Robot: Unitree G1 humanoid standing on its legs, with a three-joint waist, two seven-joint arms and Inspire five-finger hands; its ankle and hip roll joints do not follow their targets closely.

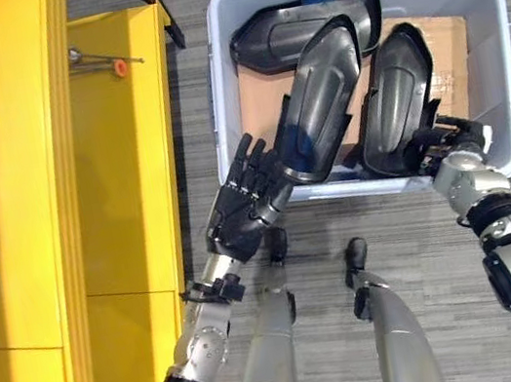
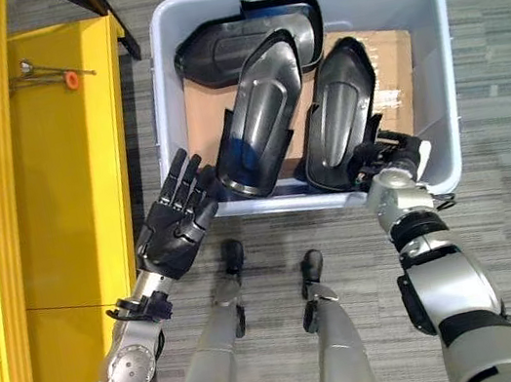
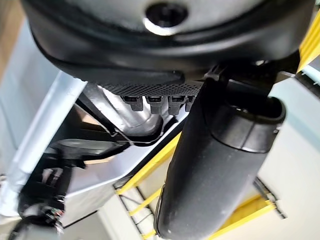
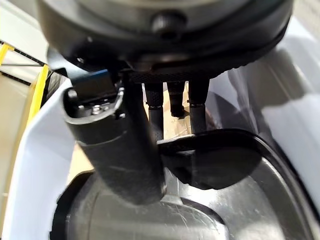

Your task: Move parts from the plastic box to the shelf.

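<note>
Left hand (image 2: 175, 227) open outside box (image 2: 163, 98) rim, beside part (image 2: 257, 116).

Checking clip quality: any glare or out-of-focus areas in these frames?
Left eye view: soft sheen on the left part, otherwise sharp. Left wrist view: the thumb close to the lens is blurred. Right wrist view: the robot hand is soft, with a dull reflection on the part below.

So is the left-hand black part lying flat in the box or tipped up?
Tipped up. The black part leans toward the plastic box's near rim, its low end just inside it, beside the open left hand.
</note>
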